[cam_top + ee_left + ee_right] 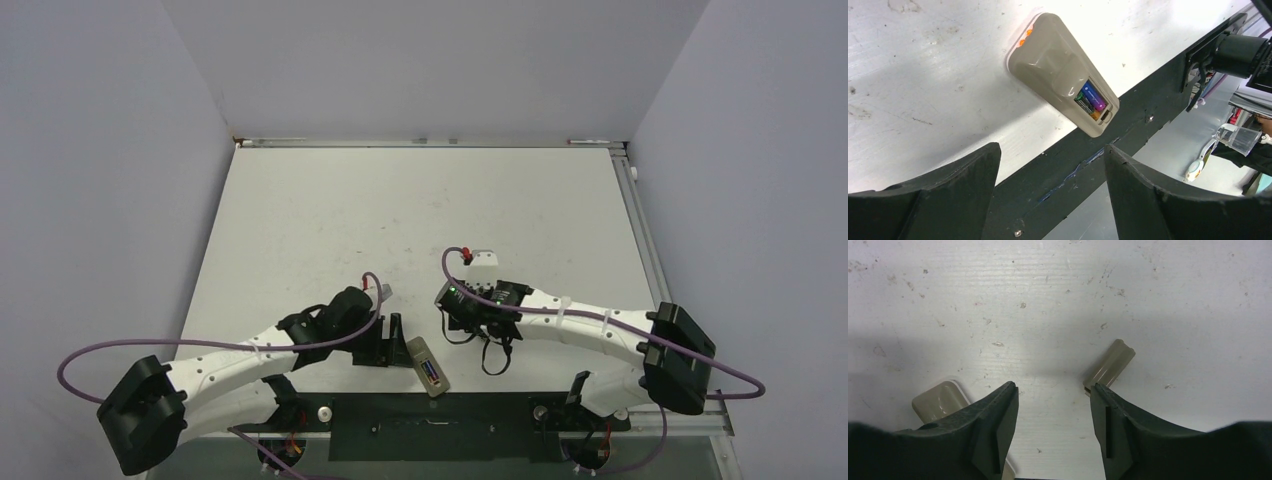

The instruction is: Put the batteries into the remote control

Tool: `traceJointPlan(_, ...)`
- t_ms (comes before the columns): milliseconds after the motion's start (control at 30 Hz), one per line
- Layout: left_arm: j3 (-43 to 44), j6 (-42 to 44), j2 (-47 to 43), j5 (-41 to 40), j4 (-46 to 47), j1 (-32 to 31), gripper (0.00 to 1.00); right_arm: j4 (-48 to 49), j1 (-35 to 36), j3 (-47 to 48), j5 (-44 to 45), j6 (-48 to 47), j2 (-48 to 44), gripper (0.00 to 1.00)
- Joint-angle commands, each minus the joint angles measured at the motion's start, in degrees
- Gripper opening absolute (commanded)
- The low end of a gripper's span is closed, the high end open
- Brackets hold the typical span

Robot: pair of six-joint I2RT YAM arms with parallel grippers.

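The remote control (1063,72) lies face down near the table's front edge, its greyish-beige back up. The batteries (1091,98) sit side by side in its recess, one purple-blue, one green and brownish-gold. In the top view the remote control (428,366) lies between the two arms, with the batteries (432,374) showing as a coloured strip. My left gripper (1050,150) is open and empty, just short of the remote. In the top view the left gripper (396,345) stands left of it. My right gripper (1053,387) is open over bare table, with one corner of the remote control (938,402) beside its left finger.
A small beige ribbed piece (1110,365) lies on the table, touching or just beyond the right gripper's right fingertip. A black rail (1083,160) runs along the table's front edge right in front of the remote. The white table (420,215) stretches away behind the arms.
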Motion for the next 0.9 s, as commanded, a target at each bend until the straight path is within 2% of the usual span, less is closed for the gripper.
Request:
traceJointPlan(0,3.7,2.6,-2.6,-0.7,-2.3,0.9,0.74,-0.3,-1.2,-2.3,2.2,5.9,-3.3,0.55)
traceJointPlan(233,6.0,4.7,-4.9,-0.1,-4.2,1.4,0.80,-1.6,-2.1,-4.1,2.3,13.2,-3.2,0.67)
traceJointPlan(567,7.6,7.5,-7.8,0.0,-5.6,2.3,0.87,-2.9,-3.6,-7.4,2.0,24.3,-1.8,0.66)
traceJointPlan(867,7.0,8.1,-7.8,0.4,-5.6,3.0,0.94,-4.0,-4.0,-6.9,0.6,28.5,2.2,0.64)
